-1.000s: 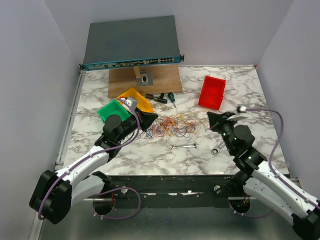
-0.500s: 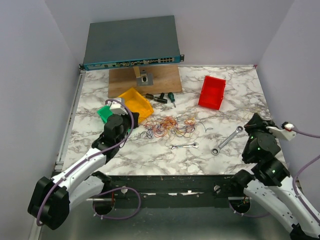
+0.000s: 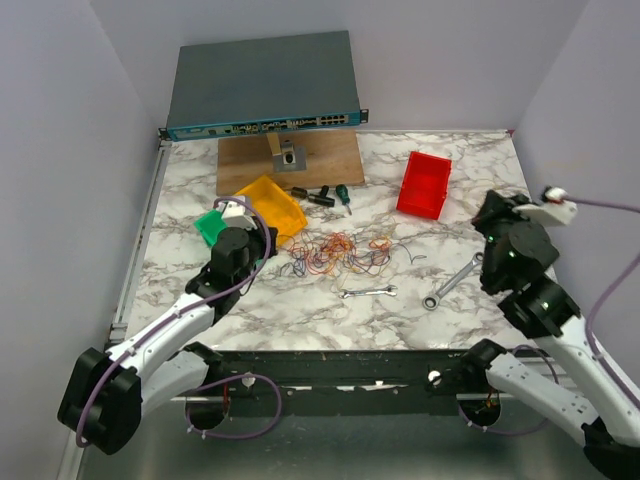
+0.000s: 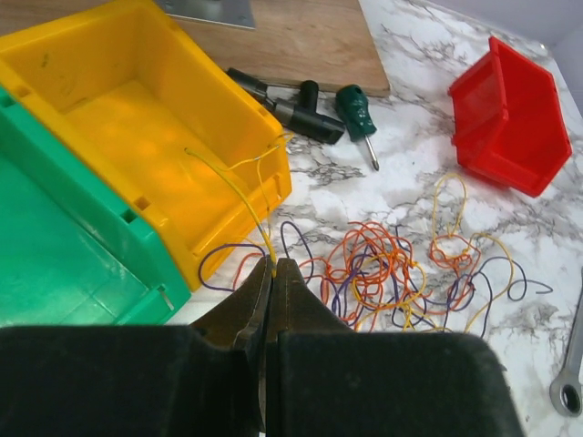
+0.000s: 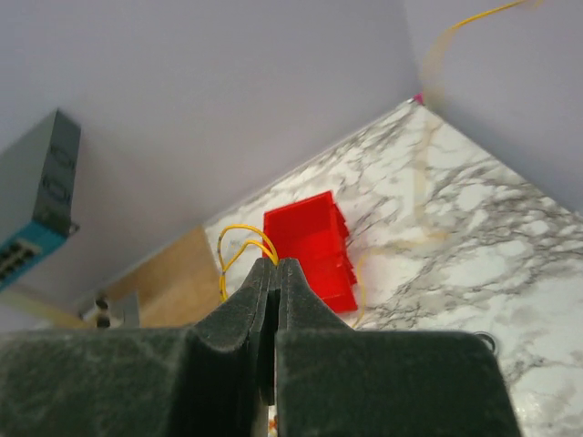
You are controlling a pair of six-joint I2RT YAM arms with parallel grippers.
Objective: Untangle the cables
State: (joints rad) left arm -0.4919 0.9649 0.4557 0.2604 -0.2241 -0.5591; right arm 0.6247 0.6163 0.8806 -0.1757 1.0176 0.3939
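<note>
The step in hand looks like drawing single strands out of the heap: the cables (image 3: 340,255) lie in a loose tangle near the middle of the bench (image 3: 300,315), just right of the yellow bin (image 3: 275,205). The left fingers (image 4: 258,296) are pressed together on a yellow wire (image 4: 239,196) beside that bin's front wall, while the right fingers (image 5: 262,287) pinch a yellow loop (image 5: 239,244) high over the right edge. Next, I judge, each arm must carry its strand clear and let go without dragging the rest along

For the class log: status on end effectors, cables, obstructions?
Left end effector shut on yellow cable; right end effector shut on yellow strand. Tangle unsorted. Spanner beside it.
</note>
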